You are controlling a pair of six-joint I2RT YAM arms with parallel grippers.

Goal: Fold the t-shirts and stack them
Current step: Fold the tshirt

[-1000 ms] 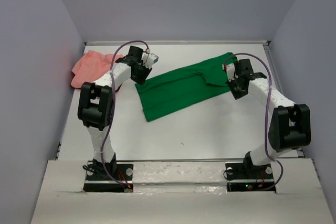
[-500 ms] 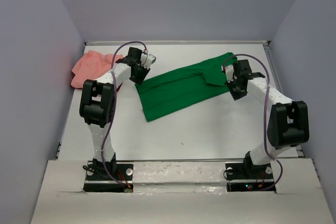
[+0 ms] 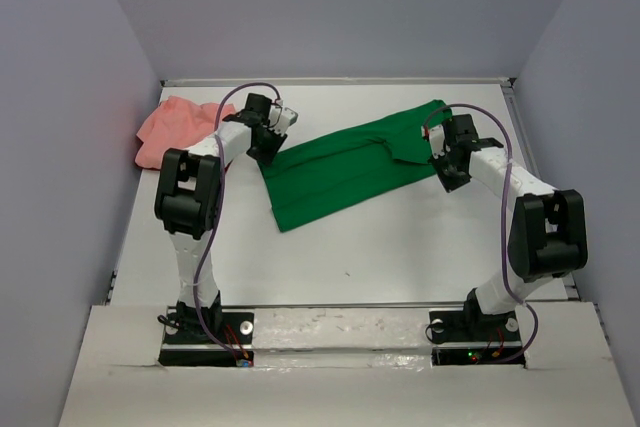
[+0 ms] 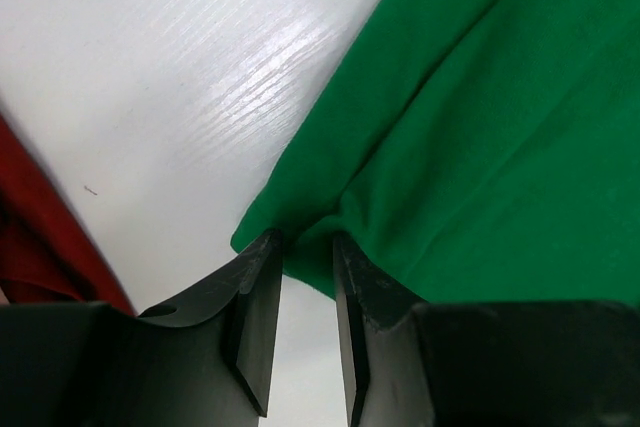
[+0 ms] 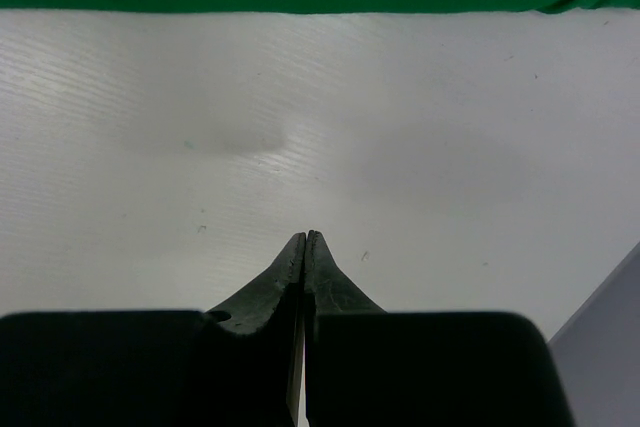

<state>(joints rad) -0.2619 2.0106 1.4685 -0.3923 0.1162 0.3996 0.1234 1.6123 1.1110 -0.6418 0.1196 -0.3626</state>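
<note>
White table (image 3: 400,247), boxed in by pale grey walls, carries the cloth on its far half. A bright green short-sleeved cotton t-shirt (image 3: 340,172) lies flat and partly folded, running aslant from the middle of the table toward the far right corner. Its right end, with a sleeve turned over, is partly covered by the right arm in the top view. A rumpled salmon-pink t-shirt (image 3: 170,127) sits in the far left corner, its near edge cut off behind the left arm. A strip of it shows dark red at the left border of the left wrist view.

The left gripper (image 4: 305,242) is at the green shirt's left corner, jaws a little apart, tips straddling the hem. Whether they touch the cloth is unclear. The right gripper (image 5: 305,237) has its jaws pressed together on nothing, over bare table just beside the green shirt's edge.
</note>
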